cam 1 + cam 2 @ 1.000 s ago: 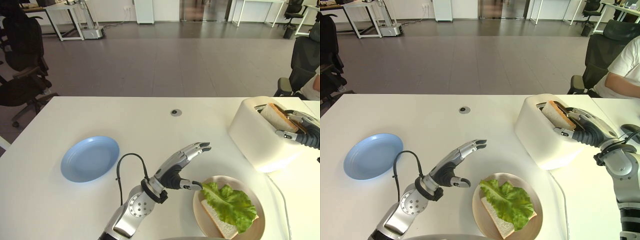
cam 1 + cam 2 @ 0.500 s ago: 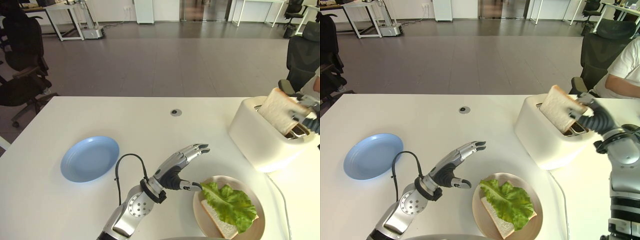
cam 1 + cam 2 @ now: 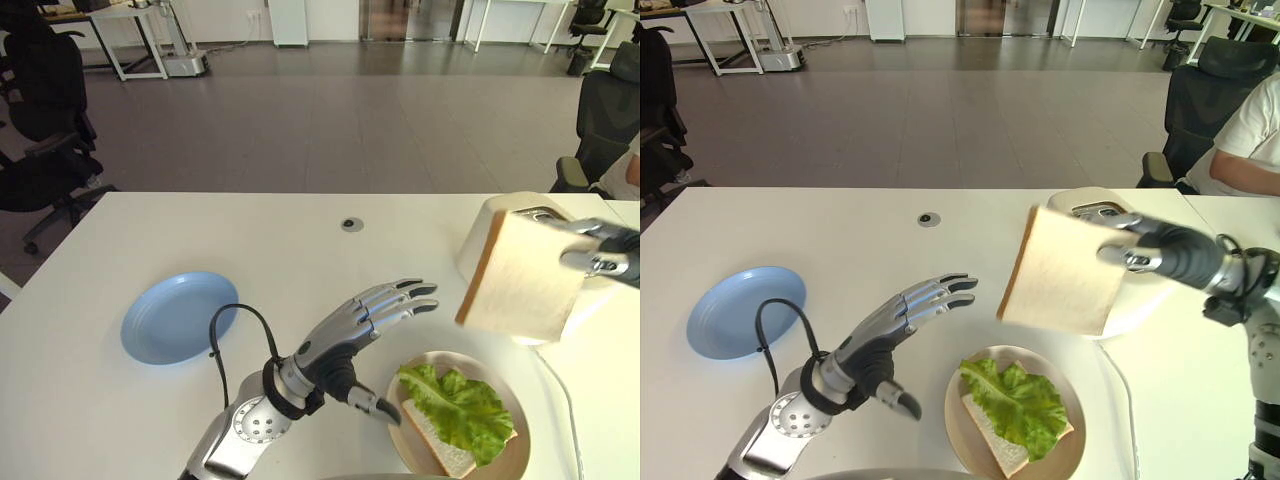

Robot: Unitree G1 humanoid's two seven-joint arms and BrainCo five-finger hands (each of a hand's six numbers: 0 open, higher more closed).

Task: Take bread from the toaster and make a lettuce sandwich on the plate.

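1. Bread slice (image 3: 1065, 275) hangs tilted in the air, in front of the toaster (image 3: 1145, 300) and above the far edge of the tan plate (image 3: 952, 412). My right hand (image 3: 1160, 252) is closed on its upper right corner alone. With so little of a soft slice in my grasp, it could pivot, tear at the corner or slip free before I am over the stack.
2. Lettuce (image 3: 1018, 405) lies on the lower slice (image 3: 1000, 452) on that plate, spread unevenly. If I let go too high or with this tilt, I think the top slice could land on an edge, slide off, or drag the leaf off the bread.
3. Left hand (image 3: 905, 320) hovers just left of the plate, fingers spread and holding nothing. A drift to the right could nudge the rim or block my descent.
4. Toaster stands close behind the slice, so a backward swing of my wrist could clip it.
5. Blue plate (image 3: 740, 310) sits well apart on my left, so I see no risk there.
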